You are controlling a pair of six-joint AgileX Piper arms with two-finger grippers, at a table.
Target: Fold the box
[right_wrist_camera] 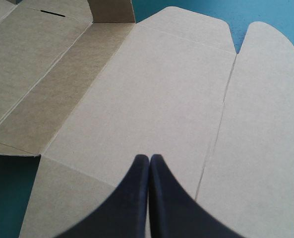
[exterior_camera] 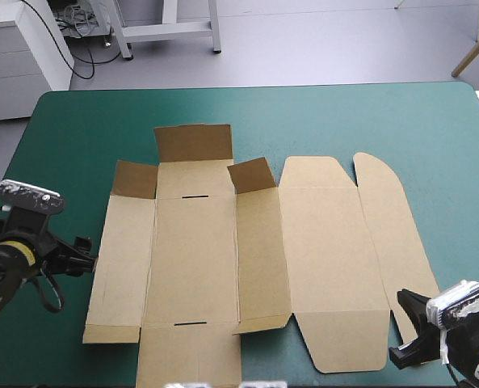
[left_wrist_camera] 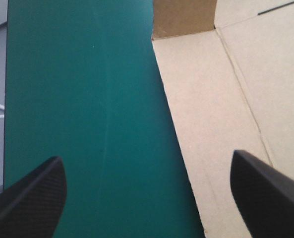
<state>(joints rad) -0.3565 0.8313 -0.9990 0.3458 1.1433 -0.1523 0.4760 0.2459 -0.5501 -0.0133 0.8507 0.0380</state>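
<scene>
The brown box (exterior_camera: pixel 247 250) lies as a cut sheet in the middle of the teal-green table, mostly flat, with three small flaps at its far side tilted up. My left gripper (exterior_camera: pixel 84 257) sits just off the sheet's left edge, open, nothing between its fingers. In the left wrist view the box (left_wrist_camera: pixel 226 109) lies ahead of one black finger (left_wrist_camera: pixel 265 193), the other finger over bare cover. My right gripper (exterior_camera: pixel 409 331) is at the sheet's near right corner, shut and empty. In the right wrist view its fingers (right_wrist_camera: pixel 149 198) meet above the box's broad lid panel (right_wrist_camera: pixel 151 94).
The teal-green cover (exterior_camera: pixel 344 121) shows bare beyond the sheet and along the left side (left_wrist_camera: pixel 87 99). The table's left edge (left_wrist_camera: pixel 6 99) runs close beside my left gripper. A white cabinet (exterior_camera: pixel 21 56) stands past the far left corner.
</scene>
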